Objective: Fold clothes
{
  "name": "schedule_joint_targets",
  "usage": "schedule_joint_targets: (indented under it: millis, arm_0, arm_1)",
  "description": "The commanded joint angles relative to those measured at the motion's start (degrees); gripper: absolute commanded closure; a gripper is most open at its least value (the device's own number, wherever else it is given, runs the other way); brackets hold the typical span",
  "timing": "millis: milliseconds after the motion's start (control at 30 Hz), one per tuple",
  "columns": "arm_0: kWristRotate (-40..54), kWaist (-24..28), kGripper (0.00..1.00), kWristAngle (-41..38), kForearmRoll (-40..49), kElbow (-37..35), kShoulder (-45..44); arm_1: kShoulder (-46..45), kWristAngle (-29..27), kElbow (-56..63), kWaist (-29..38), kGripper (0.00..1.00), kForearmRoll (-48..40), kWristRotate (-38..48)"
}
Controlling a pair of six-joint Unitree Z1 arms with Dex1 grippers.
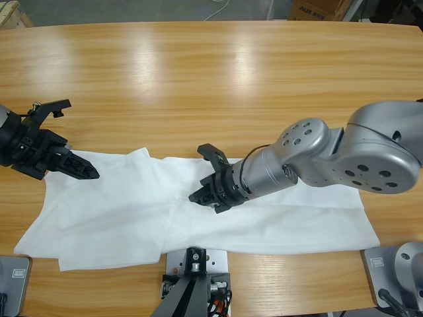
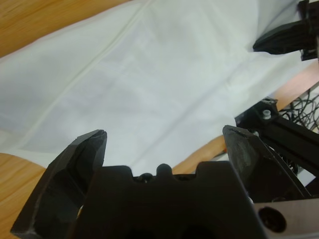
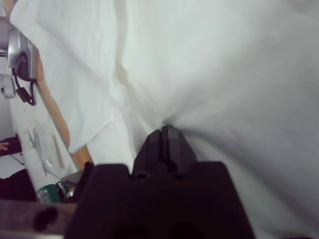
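The white T-shirt (image 1: pixel 119 205) lies spread lengthwise along the table's front, with overlapping layers on its left half. My right gripper (image 1: pixel 198 196) reaches in from the right and rests on the shirt's middle. In the right wrist view it (image 3: pixel 164 130) is shut on a pinch of the cloth (image 3: pixel 224 74), which puckers at the jaw tips. My left gripper (image 1: pixel 82 140) hovers open at the shirt's far left corner. In the left wrist view its jaws (image 2: pixel 165 133) stand wide apart, with cloth (image 2: pixel 164 74) ahead and nothing between them. The right gripper (image 2: pixel 284 37) shows at the upper right there.
Bare wooden table (image 1: pixel 211 79) stretches behind the shirt to the far edge. A cardboard box (image 1: pixel 317 8) stands on the floor beyond the table's far side. The right arm's big silver elbow (image 1: pixel 370 148) hangs over the shirt's right end.
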Motion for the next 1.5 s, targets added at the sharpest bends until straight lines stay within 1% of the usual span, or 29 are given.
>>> schedule_joint_targets:
  millis: [33,167,433,700,833,967,1100,1200,1367,1500]
  arm_0:
    - [1.01,-0.44,0.096,-1.26,0.46,1.08,2.44]
    - [1.01,-0.64,0.096,-1.26,0.53,1.01,2.35]
    - [1.01,-0.64,0.096,-1.26,0.83,1.33,1.65]
    - [1.01,-0.64,0.096,-1.17,0.85,1.27,1.79]
    - [1.01,-0.64,0.096,-1.17,0.9,1.26,1.82]
    - [1.1,-0.64,0.096,-1.17,0.9,1.06,1.98]
    - [1.15,-0.64,0.096,-1.17,1.32,0.66,2.09]
    - [1.18,-0.64,0.096,-1.17,1.34,0.48,2.39]
    - [1.18,-0.88,0.096,-1.26,1.16,0.22,3.26]
    - [1.18,-0.99,0.096,-1.26,1.23,0.62,2.98]
  arm_1:
    - [2.36,-2.34,4.82,1.42,1.0,-1.45,1.36]
    - [2.71,-2.34,3.97,1.4,1.0,-1.17,1.8]
    - [6.76,-2.46,-0.47,0.8,1.0,1.0,2.68]
    - [7.97,-2.19,-1.34,-4.36,1.0,1.91,1.06]
    - [8.51,-2.28,-3.06,-6.96,1.0,4.02,-0.66]
    - [9.01,-2.28,-5.87,-7.46,1.0,7.06,-2.31]
    - [9.13,-2.28,-7.89,-7.74,1.0,8.08,-3.65]
    - [6.95,-2.62,-8.77,-7.98,1.0,8.7,-4.9]
    - [-2.0,-5.52,-8.51,-7.98,1.0,11.02,-5.06]
    - [-3.54,-5.04,-9.25,-7.98,1.0,11.05,-4.95]
